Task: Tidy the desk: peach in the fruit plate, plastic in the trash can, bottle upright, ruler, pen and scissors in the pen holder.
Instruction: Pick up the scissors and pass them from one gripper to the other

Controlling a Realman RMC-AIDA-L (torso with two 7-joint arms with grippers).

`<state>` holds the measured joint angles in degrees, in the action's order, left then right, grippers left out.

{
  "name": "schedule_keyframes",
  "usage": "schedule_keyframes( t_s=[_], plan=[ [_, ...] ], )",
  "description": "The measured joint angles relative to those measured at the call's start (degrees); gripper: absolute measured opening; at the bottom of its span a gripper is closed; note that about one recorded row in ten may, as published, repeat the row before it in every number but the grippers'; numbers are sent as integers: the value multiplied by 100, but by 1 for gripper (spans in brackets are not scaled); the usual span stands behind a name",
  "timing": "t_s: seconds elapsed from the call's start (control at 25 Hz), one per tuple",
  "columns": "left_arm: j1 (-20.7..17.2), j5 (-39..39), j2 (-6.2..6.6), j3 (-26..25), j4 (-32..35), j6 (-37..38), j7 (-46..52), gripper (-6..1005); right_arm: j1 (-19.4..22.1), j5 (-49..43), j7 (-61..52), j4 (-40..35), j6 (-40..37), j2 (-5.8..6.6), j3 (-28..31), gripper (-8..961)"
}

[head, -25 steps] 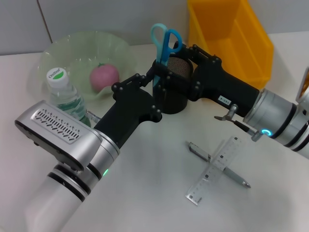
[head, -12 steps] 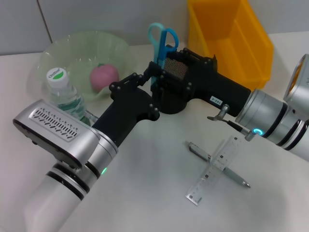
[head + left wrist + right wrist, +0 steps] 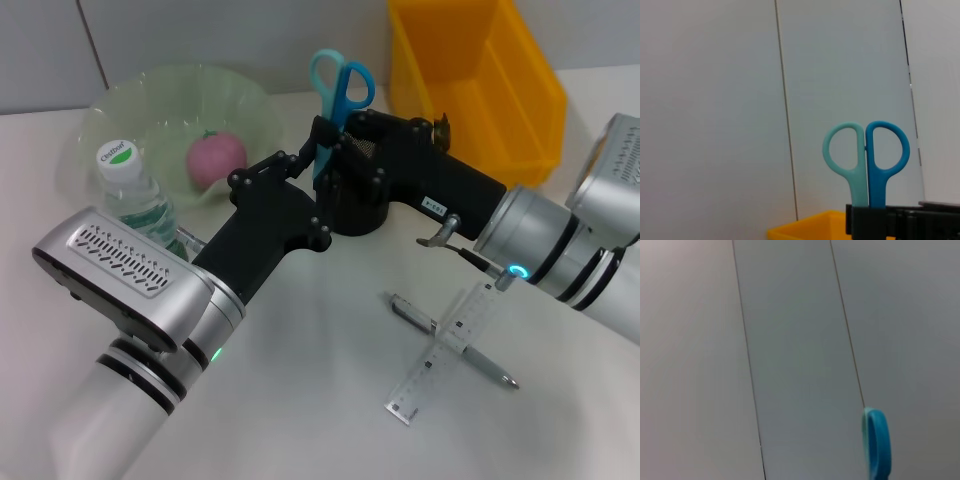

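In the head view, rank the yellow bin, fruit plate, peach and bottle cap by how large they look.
Largest to smallest as seen:
1. fruit plate and yellow bin: alike, and the bin is cut off by the frame, so no ranking between them
2. peach
3. bottle cap

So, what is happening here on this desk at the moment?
Both arms meet at the black pen holder. The left gripper is at the scissors, which it holds handles-up in the air, and the right gripper reaches in from the other side. The peach lies in the fruit plate and the bottle stands upright. The ruler and pen lie crossed on the desk.
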<state>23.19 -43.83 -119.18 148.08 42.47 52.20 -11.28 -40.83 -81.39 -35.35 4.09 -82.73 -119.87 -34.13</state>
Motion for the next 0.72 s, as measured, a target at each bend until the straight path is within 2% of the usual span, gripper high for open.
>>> schedule_keyframes(
  t_s=[0.04,0.24,0.52,0.72],
  plan=[
    [2,-5,0,1,0,0,-1,309,-10,0,1,13,24,0,8,445],
    [6,-12,0,2,-7,0,-4,312,-38,0,6,52,84,0,43,209],
    [11,-11,0,2,-27,-12,-6,318,-87,-13,276,249,95,0,173,182],
    [11,-11,-1,-3,-43,-13,-6,321,-95,-24,295,276,100,0,181,118]
  ],
)
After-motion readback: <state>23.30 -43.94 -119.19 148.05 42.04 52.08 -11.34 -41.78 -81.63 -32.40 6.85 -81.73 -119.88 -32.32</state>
